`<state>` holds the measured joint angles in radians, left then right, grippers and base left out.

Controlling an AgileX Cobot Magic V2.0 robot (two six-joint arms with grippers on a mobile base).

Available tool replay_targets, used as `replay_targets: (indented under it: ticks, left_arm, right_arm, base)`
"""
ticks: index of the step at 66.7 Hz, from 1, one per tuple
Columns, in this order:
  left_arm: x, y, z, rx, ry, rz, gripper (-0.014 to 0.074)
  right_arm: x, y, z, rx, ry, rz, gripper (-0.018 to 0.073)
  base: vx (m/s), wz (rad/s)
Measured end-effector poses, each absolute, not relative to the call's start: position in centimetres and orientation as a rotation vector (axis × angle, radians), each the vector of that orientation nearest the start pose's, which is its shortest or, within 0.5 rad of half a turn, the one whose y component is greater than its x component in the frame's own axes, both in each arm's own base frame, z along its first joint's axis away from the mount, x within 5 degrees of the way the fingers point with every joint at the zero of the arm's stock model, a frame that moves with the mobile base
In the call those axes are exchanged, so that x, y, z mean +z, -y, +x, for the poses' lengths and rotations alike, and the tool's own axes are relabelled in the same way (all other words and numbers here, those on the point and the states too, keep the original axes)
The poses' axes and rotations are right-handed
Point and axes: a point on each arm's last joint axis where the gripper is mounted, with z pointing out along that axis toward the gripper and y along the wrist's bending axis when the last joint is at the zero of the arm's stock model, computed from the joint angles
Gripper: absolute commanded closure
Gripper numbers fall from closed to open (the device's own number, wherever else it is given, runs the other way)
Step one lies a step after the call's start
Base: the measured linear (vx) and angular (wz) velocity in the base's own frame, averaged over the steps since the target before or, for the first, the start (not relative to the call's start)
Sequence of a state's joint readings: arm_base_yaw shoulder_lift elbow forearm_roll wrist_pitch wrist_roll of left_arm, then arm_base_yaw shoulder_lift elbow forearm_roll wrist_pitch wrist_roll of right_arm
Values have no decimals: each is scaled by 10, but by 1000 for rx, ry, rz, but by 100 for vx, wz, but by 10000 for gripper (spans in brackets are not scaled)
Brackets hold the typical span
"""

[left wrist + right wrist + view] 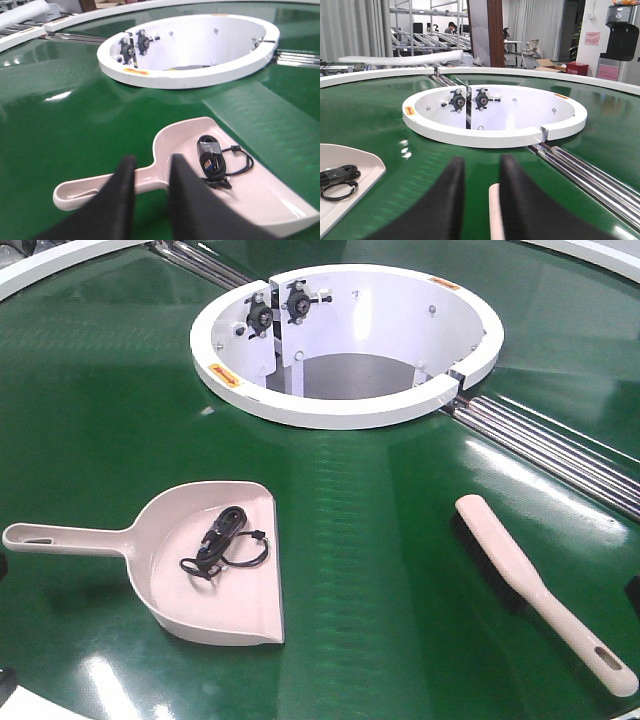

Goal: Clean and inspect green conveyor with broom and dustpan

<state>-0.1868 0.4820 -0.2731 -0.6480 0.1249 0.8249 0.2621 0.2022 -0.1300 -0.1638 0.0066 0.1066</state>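
1. The green conveyor point(380, 540) is showing a glossy, finely ribbed belt, throwing back lamp glare at lower left of the front view.
2. The white hub point(340, 410) is looking smooth, painted and satin.
3. The steel rollers point(560, 445) are gleaming as bare metal.
4. The dustpan point(160, 540) and broom point(540, 590) are appearing as smooth, faintly shiny plastic.
5. The black cable point(222, 545) is looking rubbery.
6. The fingers point(120, 200) are looking matt black.

The green conveyor point(380, 570) is a glossy dark green with fine ribbing (white glare streaks across it), surrounding a white hub point(345, 410) bearing small orange-yellow labels. The dustpan point(210, 575) is pale pinkish-beige, holding a black cable point(222, 542). The broom point(545, 595) is beige with black bristles.
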Motion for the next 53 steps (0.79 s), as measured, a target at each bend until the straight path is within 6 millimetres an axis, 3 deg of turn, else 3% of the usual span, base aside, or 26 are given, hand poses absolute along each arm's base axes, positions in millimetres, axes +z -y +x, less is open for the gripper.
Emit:
replay_targets:
  ticks: [53]
  left_arm:
    - [263,24,106,-38,-1714,356,603]
  right_arm:
    - [245,-19,70,164,-1528,-247,569]
  base:
    - [0,0]
